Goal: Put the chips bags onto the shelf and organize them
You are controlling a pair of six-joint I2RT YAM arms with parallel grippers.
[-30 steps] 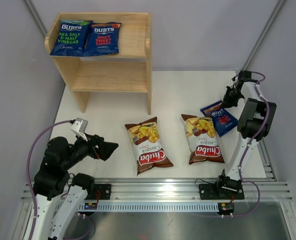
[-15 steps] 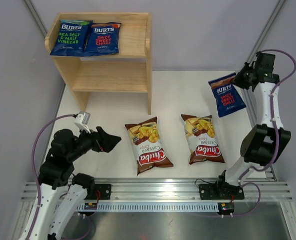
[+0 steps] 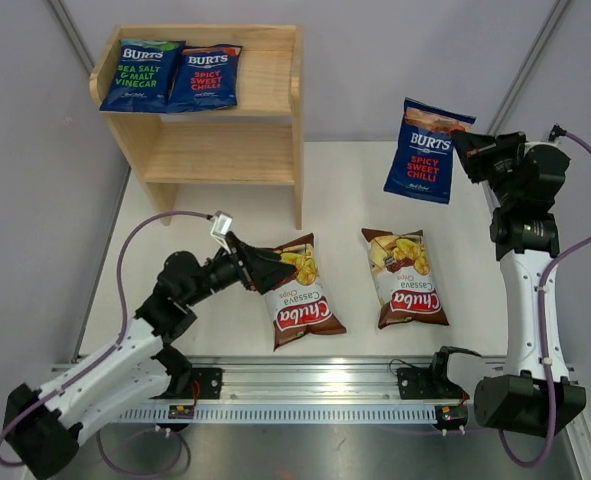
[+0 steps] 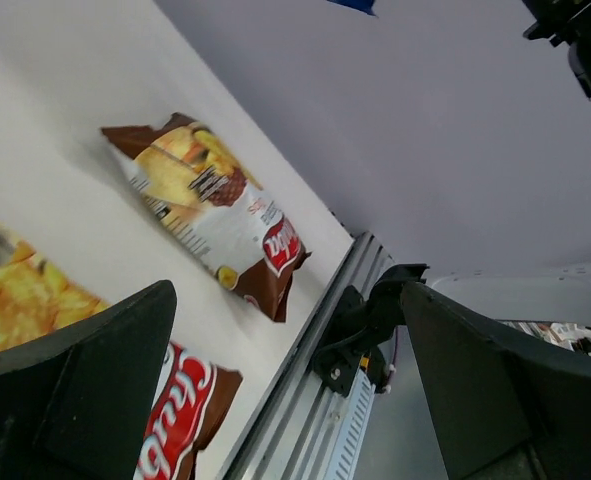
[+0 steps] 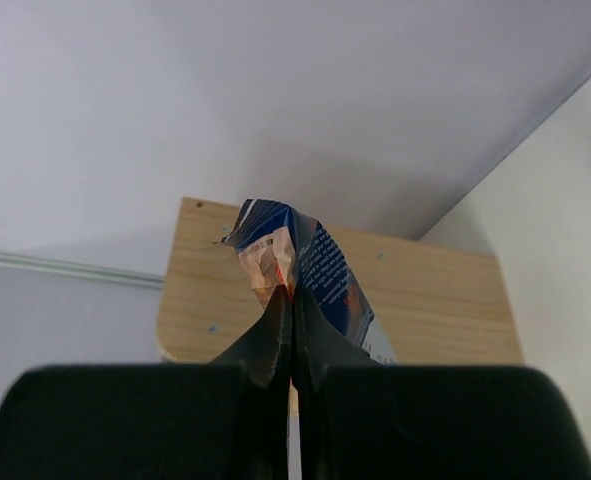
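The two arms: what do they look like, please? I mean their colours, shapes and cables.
The left arm and the right arm are alike: slim white links joined by bulky black joints. A lilac cable loops loosely along each. The left tool and the right tool are matte black, each with two broad, flat fingers.

Gaping end effector (image 4: 285, 295) faces nearer Chuba bag (image 4: 188, 405), farther Chuba bag (image 4: 210, 212).

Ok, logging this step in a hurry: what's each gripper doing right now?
Left gripper: open, holding nothing.
Right gripper: closed on a blue Burts bag, held in the air.
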